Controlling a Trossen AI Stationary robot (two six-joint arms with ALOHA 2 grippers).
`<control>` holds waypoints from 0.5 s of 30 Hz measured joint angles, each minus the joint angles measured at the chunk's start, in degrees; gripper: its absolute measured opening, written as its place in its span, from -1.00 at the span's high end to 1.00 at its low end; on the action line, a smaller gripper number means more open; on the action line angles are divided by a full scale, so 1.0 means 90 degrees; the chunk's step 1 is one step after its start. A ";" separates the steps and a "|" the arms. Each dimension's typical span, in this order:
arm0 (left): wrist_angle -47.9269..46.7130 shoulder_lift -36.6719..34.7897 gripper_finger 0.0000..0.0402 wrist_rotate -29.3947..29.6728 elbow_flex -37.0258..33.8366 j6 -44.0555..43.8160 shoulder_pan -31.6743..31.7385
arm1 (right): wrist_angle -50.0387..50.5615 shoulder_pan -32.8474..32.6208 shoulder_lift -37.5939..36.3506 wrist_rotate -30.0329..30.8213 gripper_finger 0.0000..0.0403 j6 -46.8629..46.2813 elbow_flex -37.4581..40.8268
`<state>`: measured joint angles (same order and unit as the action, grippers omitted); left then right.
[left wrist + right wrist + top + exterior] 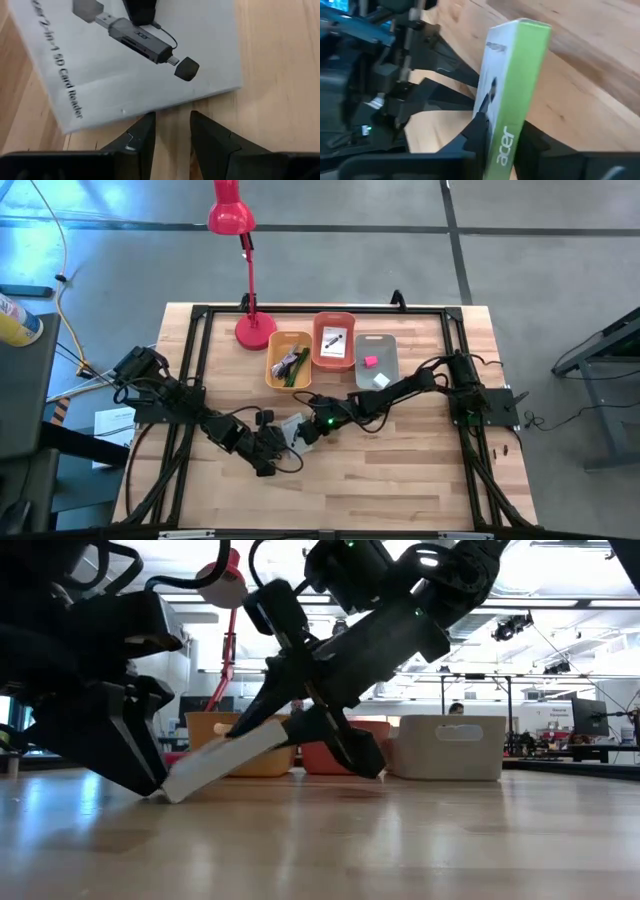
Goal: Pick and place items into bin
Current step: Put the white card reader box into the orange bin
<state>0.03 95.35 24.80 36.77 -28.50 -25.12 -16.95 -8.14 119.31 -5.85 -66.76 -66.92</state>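
Green-edged white box (pixel 512 85) reads "acer" and "SD Card Reader"; right gripper (pixel 502 137) pinches it, left gripper (pixel 172 132) gapes empty nearby.

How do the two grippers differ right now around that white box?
The right gripper pinches the white box across its green edge, lifting one end off the table; the left gripper holds nothing, its fingers parted with bare wood between them. The right gripper reaches in from the bins' side; the left gripper sits low at the box's end that rests on the table. Both are dark two-finger grippers meeting mid-table.
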 joint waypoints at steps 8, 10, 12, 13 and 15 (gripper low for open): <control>-0.0019 -0.0012 0.45 -0.0050 0.0002 -0.0028 -0.0002 | -0.0051 0.0000 -0.0017 0.0056 0.83 0.0072 -0.0002; -0.0022 -0.0012 0.45 -0.0112 0.0005 -0.0028 0.0000 | -0.0051 0.0000 -0.0017 0.0063 0.78 0.0076 -0.0002; -0.0019 -0.0014 0.45 -0.0175 0.0007 -0.0029 0.0000 | -0.0047 0.0002 -0.0015 0.0062 0.74 0.0075 -0.0002; -0.0023 -0.0018 0.45 -0.0196 0.0007 -0.0030 0.0000 | -0.0045 0.0000 -0.0015 0.0063 0.73 0.0073 -0.0002; -0.0027 -0.0022 0.45 -0.0239 0.0010 -0.0030 0.0000 | -0.0046 0.0000 -0.0015 0.0063 0.72 0.0070 -0.0002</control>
<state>-0.21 95.15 22.65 36.86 -28.77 -25.12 -17.36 -8.14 119.17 -5.28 -66.13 -66.94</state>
